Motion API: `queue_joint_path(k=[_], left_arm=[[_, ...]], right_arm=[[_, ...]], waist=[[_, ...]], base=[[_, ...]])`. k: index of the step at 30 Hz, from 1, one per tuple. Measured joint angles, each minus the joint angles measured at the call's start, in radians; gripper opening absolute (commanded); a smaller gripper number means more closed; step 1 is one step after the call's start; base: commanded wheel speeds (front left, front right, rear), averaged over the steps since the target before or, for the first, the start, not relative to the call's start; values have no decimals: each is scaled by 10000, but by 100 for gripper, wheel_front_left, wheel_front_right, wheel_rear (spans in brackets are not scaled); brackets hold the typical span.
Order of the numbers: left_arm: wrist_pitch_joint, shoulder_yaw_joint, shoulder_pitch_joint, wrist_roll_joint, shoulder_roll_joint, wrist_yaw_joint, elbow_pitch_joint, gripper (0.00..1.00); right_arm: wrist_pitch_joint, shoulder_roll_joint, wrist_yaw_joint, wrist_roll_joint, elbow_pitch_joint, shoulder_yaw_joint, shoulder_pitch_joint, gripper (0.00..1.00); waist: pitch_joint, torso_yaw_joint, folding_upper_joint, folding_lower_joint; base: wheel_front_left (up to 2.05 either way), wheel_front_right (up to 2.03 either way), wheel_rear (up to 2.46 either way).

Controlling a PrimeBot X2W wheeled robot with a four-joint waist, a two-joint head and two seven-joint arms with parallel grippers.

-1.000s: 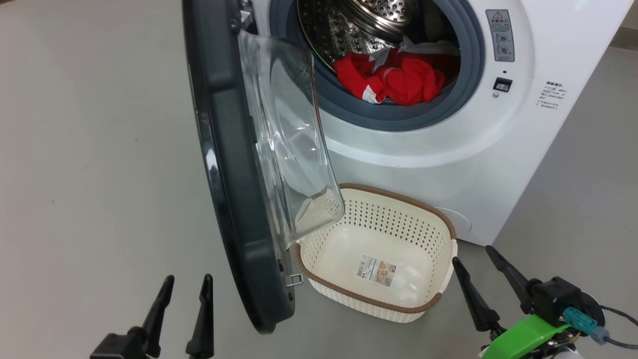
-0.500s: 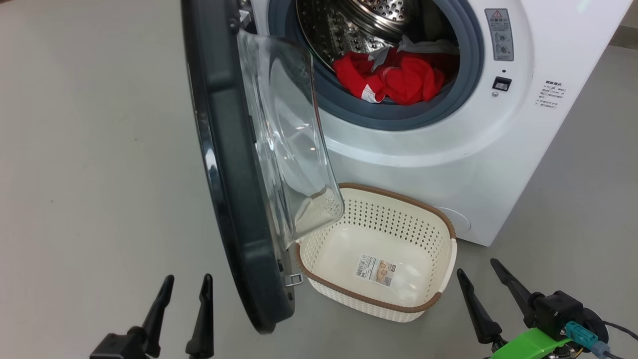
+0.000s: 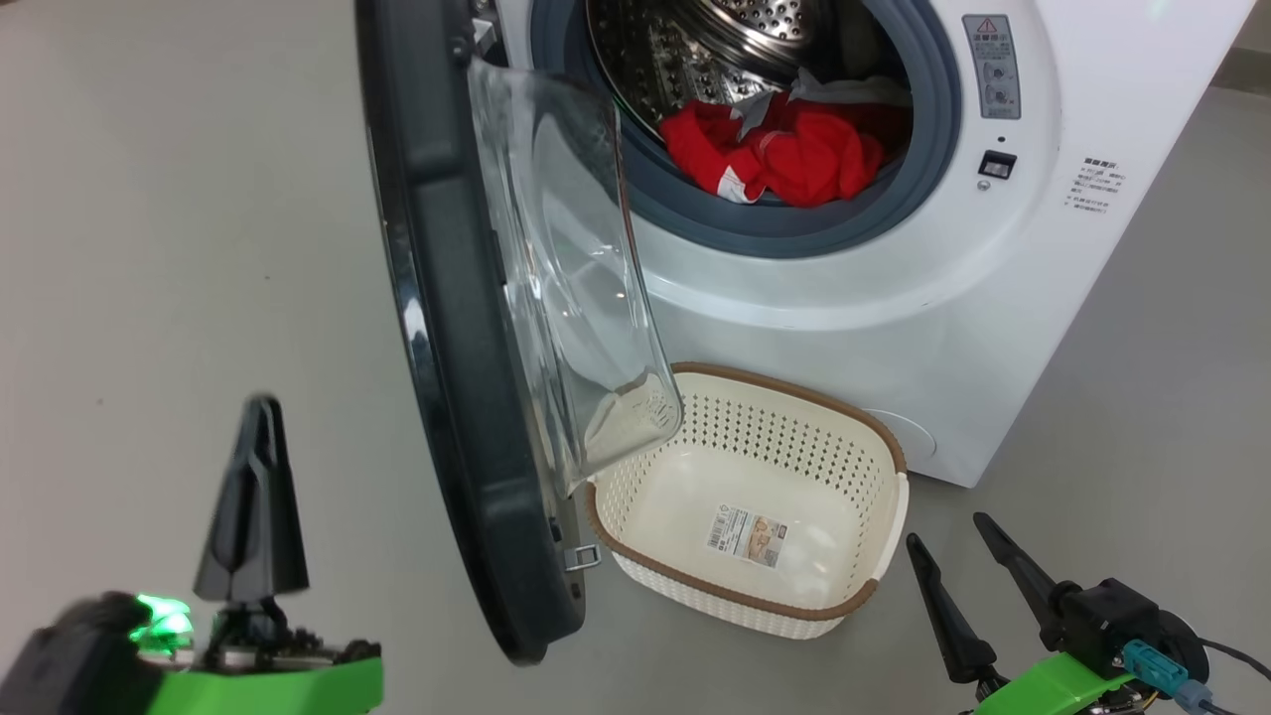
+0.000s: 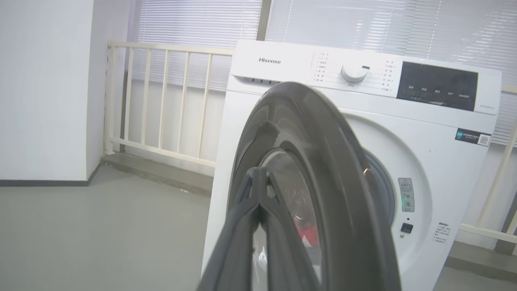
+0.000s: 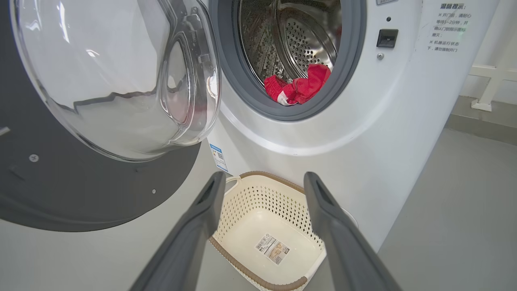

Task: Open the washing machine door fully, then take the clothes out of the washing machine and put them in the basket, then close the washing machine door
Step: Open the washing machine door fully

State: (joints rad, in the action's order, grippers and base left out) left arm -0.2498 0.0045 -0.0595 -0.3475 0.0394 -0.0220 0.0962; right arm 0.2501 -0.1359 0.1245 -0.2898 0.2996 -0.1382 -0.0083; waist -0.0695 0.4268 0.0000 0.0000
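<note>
Washing machine door (image 3: 467,298) partly open; left gripper (image 3: 260,417) fingers pressed together, empty; right gripper (image 3: 945,531) spread, empty. Risk: closed tips skidding off glossy rim (image 4: 331,169), door rebounding toward clothes (image 3: 794,154).

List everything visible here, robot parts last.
white front-loading washing machine: one, white, standing on the grey floor
round black-rimmed glass door: one, black and clear, swung open on the machine's left
red-and-white fabric clothes: one heap, red with white, inside the steel drum
cream perforated plastic basket: one, cream with brown rim, floor before the machine
pale barred railing: one, cream, behind the machine
left gripper: one, dark, shut, left of door
right gripper: one, dark, open, right of basket
</note>
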Motion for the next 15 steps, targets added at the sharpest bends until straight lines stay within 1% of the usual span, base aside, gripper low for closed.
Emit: queue_joint_path(k=[3,5,7,12,15], left_arm=[[-73,-249,-193,138,2,111,1354,0],[-75,-744,-258,378,4,142,2088,0],[-84,-1457,-255,685,4,134,2514,0],[-82,-3099,-73,844,15,130,2581,0],[-81,-3779,192,740,33,115,1889,0]], right_arm=[[13,0,0,12,-42,-4,-2,100],[23,2,0,13,-58,-2,-3,100],[23,6,0,27,-67,-8,-4,100],[23,12,0,27,-84,-13,-7,100],[23,21,0,27,-96,-15,-9,100]], waist=[[-51,-16,0,0],[-72,-37,0,0],[-95,-66,0,0],[-137,-149,0,0],[-145,-189,0,0]], base=[[0,0,0],[0,0,0],[0,0,0],[0,0,0],[0,0,0]])
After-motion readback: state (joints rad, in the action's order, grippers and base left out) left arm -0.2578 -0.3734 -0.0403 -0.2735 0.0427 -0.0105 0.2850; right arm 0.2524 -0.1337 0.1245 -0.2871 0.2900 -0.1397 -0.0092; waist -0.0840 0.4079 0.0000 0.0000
